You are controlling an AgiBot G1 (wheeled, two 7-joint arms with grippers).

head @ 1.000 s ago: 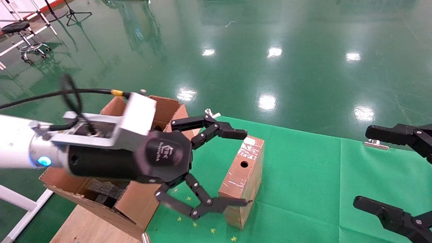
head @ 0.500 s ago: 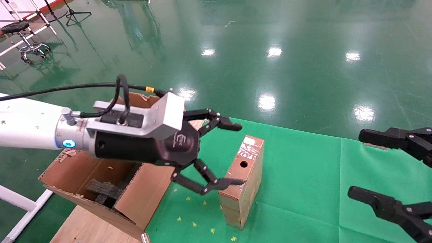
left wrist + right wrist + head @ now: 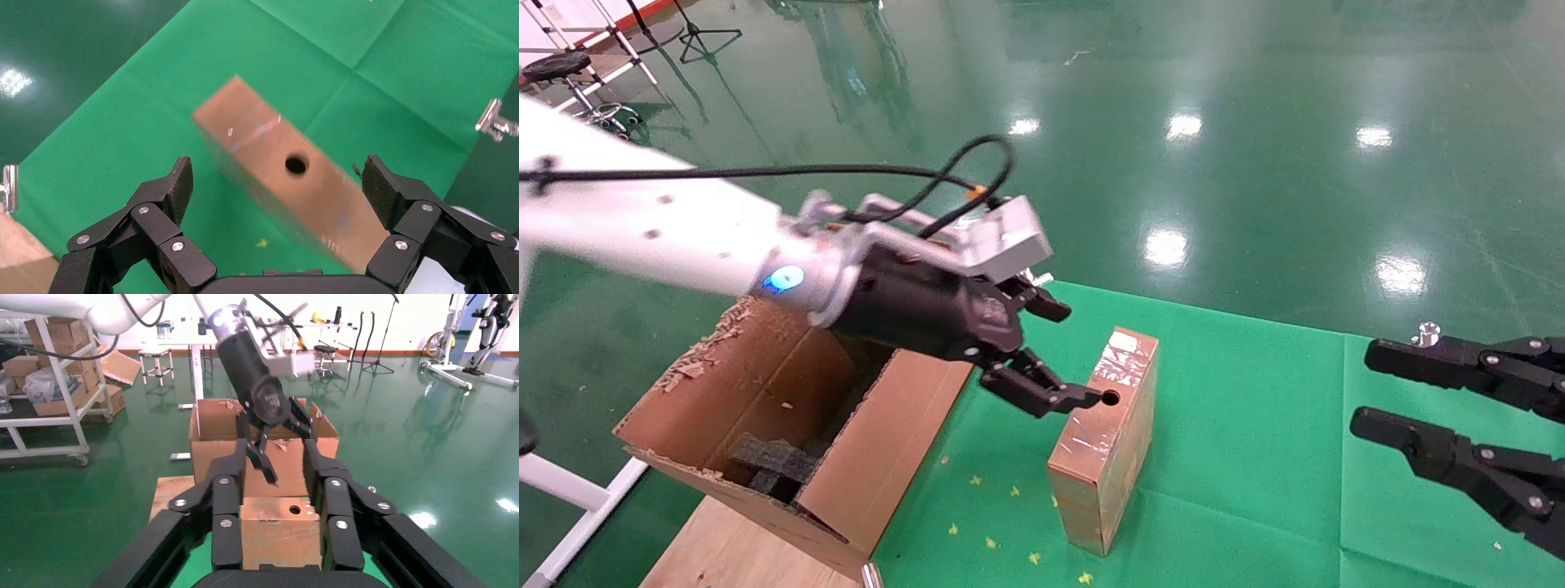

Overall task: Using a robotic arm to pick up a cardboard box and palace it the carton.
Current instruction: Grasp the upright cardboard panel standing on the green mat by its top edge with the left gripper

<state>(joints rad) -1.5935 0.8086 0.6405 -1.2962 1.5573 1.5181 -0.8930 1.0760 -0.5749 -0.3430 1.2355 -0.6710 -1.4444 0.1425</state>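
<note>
The cardboard box (image 3: pixel 1109 441), narrow, brown and wrapped in shiny tape, stands on the green cloth with a round hole (image 3: pixel 1111 399) in its long face. My left gripper (image 3: pixel 1071 355), on the white arm, is open and empty. It hovers just left of the box, with its lower fingertip close by the hole. In the left wrist view the box (image 3: pixel 278 174) lies beyond the spread fingers (image 3: pixel 177 184). The carton (image 3: pixel 756 392) with torn flaps and black foam (image 3: pixel 768 461) stands left of the box. My right gripper (image 3: pixel 1365 390) is closing at the right, apart from the box.
The green cloth (image 3: pixel 1254 425) covers the table and ends at the far edge, with glossy green floor beyond. A wooden board (image 3: pixel 731 547) lies under the carton. Small yellow scraps (image 3: pixel 993 539) lie on the cloth. In the right wrist view, shelves with boxes (image 3: pixel 49 367) stand far off.
My left gripper has swung down and to the right and turned, from straddling the box's ends to hovering beside its hole. My right gripper has shifted slightly left, its fingers nearer together. The box stays put.
</note>
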